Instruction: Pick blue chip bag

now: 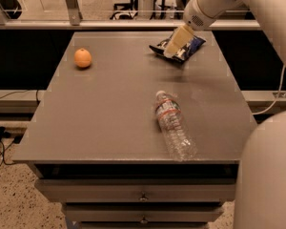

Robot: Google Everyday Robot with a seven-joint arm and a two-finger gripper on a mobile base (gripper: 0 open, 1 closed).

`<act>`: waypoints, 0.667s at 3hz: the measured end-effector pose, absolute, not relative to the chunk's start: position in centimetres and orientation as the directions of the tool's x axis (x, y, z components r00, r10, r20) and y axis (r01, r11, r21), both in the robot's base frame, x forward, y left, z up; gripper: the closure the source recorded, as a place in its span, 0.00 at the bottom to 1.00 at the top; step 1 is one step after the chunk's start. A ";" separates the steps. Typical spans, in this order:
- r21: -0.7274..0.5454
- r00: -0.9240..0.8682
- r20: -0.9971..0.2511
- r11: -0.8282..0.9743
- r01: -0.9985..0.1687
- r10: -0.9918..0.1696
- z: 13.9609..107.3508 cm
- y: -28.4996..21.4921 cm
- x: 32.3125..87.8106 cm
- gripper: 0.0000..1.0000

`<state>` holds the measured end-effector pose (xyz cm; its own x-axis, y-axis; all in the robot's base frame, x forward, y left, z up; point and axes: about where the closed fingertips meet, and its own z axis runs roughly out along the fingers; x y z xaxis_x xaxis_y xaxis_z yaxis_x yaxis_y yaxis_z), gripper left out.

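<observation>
The blue chip bag [190, 46] is a small crinkled navy bag with white lettering, lying flat at the far right of the grey table [109, 109]. My gripper [177, 42] hangs from the white arm that comes in from the top right. Its pale fingers point down and left, directly over the middle of the bag, hiding part of it. It does not touch the bag.
A clear water bottle [174, 124] lies on its side near the table's front right. An orange [83, 58] sits at the far left. The robot's white body [269, 175] fills the lower right corner. Drawers sit below the tabletop. A rail runs behind the table.
</observation>
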<state>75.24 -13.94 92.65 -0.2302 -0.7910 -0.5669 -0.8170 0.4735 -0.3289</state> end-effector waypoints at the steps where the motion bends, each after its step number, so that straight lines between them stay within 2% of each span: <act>1: -0.174 -0.385 -0.618 0.597 -0.783 -0.686 89.0 -12.7 78.8 0.00; 2: -0.096 -0.466 -0.628 0.656 -0.749 -0.623 87.2 -12.7 80.3 0.00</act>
<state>80.32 -12.68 87.17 -0.4658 -0.6233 -0.6281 -0.7486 0.6561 -0.0959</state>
